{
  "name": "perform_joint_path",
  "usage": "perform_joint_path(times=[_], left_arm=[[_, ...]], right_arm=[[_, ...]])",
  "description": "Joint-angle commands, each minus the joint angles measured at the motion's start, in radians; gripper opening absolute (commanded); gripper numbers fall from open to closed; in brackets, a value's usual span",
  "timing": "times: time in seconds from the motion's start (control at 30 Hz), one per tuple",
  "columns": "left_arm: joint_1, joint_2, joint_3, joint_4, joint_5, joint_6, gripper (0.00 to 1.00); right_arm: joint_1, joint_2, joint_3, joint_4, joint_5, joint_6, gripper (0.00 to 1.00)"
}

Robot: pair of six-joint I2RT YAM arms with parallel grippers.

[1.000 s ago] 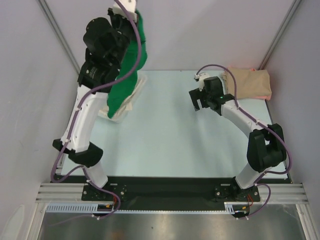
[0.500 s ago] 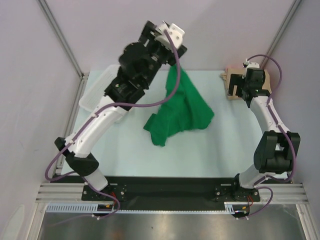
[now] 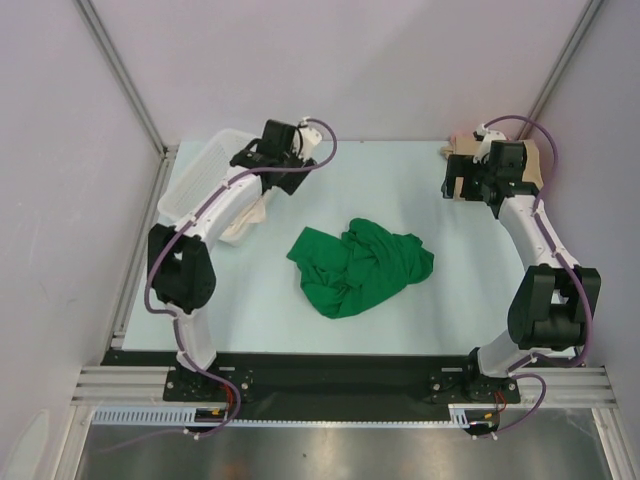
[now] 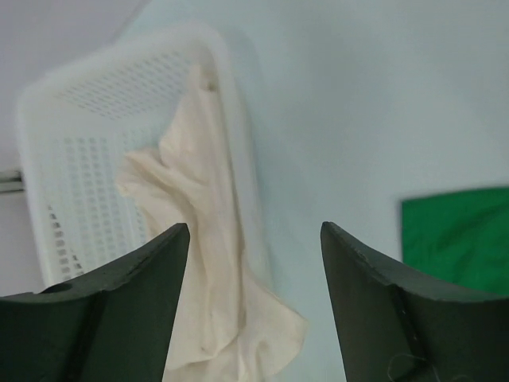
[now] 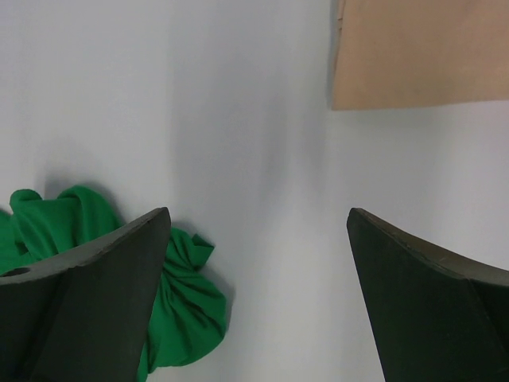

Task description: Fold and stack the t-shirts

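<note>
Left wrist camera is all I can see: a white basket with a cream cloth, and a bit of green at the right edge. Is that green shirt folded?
Observer: No. The top camera shows the green shirt lying in a crumpled heap in the middle of the table.
Operator: Where is the other shirt?
Observer: The tan shirt lies flat with straight edges at the far right corner, and it looks folded.
Operator: And the right arm?
Observer: The right gripper is open and empty, held above the table close to the tan shirt's edge.
</note>
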Motion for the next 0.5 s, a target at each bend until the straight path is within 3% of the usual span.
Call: perform_joint_path(times=[0.0,0.13,0.47], left_arm=[[-0.030,0.035,-0.060,-0.016,0.041,0.013,0.72],[-0.017,0.103,-0.104,0.036,0.012,0.025,0.72],[0.074,0.270,0.031,-0.013,-0.005,-0.048,0.72]], right_arm=[[0.003,-0.018,0.016,-0.006,-0.043,0.004,1.00],[0.005,-0.007,0.031,-0.003,-0.051,0.006,1.00],[0.009,0.013,0.033,0.000,-0.051,0.000,1.00]])
